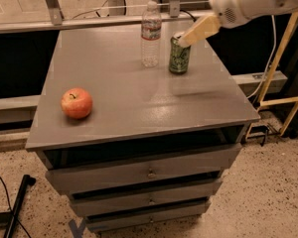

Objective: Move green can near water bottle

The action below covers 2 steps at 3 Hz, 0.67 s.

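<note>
The green can [179, 57] stands upright on the grey table top [134, 98], toward the back right. The water bottle [150, 33], clear with a white cap and a red-and-white label, stands upright just left of the can with a narrow gap between them. My gripper [186, 38] reaches in from the upper right on the white arm [248, 4]. Its beige tip is at the can's silver top, on the right side. I cannot tell whether it touches the can.
A red apple [76, 103] lies near the table's front left. The table has drawers below [149, 172]. A rail with metal posts [49, 4] runs behind it. A yellow frame [275, 68] stands to the right, and a black bar [17, 202] lies on the floor at lower left.
</note>
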Tool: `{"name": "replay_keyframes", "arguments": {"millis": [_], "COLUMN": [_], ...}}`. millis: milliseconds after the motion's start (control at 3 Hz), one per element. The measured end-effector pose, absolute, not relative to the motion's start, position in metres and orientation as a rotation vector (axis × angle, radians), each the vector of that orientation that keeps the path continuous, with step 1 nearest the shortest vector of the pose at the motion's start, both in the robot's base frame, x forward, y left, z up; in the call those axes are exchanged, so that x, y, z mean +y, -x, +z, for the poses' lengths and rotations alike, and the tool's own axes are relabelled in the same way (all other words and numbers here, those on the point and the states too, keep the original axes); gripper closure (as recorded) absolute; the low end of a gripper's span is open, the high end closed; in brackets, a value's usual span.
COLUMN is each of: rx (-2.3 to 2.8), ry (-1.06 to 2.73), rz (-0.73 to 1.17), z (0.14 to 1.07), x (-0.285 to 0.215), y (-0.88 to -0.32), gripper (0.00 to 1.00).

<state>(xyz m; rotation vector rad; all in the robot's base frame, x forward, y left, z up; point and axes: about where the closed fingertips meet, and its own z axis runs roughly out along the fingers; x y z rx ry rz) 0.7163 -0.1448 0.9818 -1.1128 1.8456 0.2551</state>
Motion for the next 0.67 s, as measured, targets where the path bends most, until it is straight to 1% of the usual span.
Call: {"name": "replay_keyframes", "arguments": {"millis": [333, 667], "rx": [1.826, 1.826], "ry": [1.113, 1.113], "rz": [0.178, 0.178], "z": [0.9816, 0.9816], "x": [-0.1909, -0.1909], "y": [-0.7047, -0.7047], "gripper": [0.00, 0.00]}}
